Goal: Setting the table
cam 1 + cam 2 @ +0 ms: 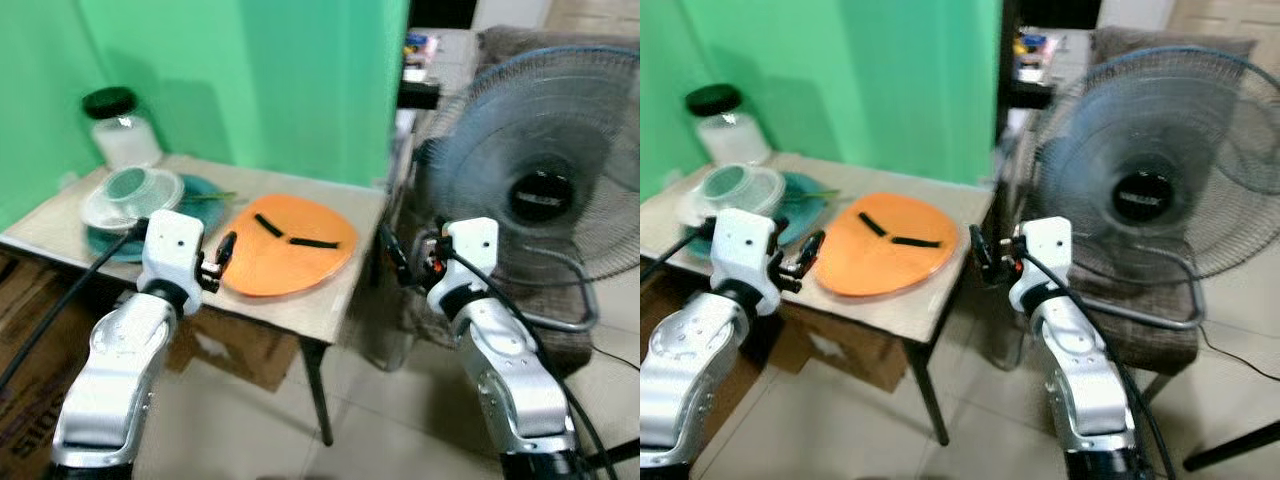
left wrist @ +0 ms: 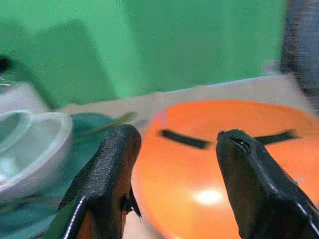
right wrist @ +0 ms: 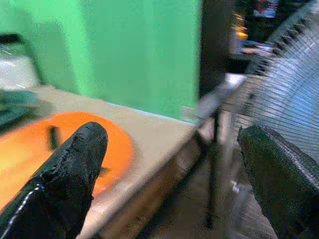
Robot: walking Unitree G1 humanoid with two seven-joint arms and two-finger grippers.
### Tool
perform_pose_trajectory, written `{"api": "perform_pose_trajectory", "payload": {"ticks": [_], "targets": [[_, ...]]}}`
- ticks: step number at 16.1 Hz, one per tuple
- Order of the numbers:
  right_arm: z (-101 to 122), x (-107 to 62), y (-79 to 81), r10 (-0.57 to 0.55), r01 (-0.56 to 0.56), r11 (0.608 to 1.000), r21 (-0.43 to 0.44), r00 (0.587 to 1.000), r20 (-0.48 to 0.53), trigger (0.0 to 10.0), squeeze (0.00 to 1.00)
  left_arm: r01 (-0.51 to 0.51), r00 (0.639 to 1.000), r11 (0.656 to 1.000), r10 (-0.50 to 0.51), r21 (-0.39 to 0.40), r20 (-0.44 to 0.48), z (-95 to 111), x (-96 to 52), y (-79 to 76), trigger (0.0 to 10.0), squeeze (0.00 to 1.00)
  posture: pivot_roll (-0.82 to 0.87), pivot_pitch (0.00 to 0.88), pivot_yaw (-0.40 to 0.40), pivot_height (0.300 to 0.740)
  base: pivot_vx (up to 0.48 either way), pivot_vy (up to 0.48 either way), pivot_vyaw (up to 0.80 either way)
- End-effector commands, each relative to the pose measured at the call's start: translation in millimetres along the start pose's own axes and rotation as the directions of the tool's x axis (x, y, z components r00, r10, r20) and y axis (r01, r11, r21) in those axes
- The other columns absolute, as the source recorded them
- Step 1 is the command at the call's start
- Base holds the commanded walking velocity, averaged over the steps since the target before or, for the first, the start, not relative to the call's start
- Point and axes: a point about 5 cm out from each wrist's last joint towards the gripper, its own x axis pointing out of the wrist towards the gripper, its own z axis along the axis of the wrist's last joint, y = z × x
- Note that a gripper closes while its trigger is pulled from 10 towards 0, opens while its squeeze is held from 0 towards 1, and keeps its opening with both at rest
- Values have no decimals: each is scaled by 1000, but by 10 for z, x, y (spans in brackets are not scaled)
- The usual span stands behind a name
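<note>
An orange round placemat (image 1: 289, 243) with two black strips lies on a small beige table (image 1: 320, 312). Left of it a teal plate (image 1: 200, 192) carries a white bowl (image 1: 100, 208) and a light green cup (image 1: 130, 187). My left gripper (image 1: 221, 256) hovers open at the table's front edge, just left of the placemat (image 2: 209, 164). My right gripper (image 1: 392, 254) is open in the air past the table's right edge, with nothing between its fingers (image 3: 75, 169).
A clear jar with a black lid (image 1: 118, 128) stands at the table's back left against a green wall. A large standing fan (image 1: 540, 170) is close on the right. Cardboard boxes (image 1: 40, 330) sit under the table on the tiled floor.
</note>
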Motion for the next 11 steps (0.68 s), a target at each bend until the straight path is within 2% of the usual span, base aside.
{"api": "perform_pose_trajectory", "payload": {"ticks": [1, 3, 6, 11], "targets": [[39, 15, 30, 27, -27, 1000, -5, 1000, 8, 10000, 1000, -12, 1000, 1000, 12, 23, 2, 20, -26, 42, 10000, 0, 164, 0, 71, 740, 292, 0, 0], [30, 11, 52, 59, -59, 998, -8, 998, 0, 10000, 1000, -9, 1000, 1000, 9, 24, -2, 11, -33, 33, 10000, 0, 167, 0, 68, 740, 291, 0, 0], [42, 21, 59, 68, -68, 997, -19, 998, 3, 10000, 1000, -5, 1000, 999, 5, 34, -12, -8, -48, 38, 10000, 0, 172, 0, 58, 740, 284, 0, 800], [31, 29, 4, 36, -36, 999, 0, 999, 0, 10000, 1000, 15, 1000, 999, -14, 46, -22, -27, -55, 42, 10000, 0, 173, 0, 59, 740, 274, 0, 0]]}}
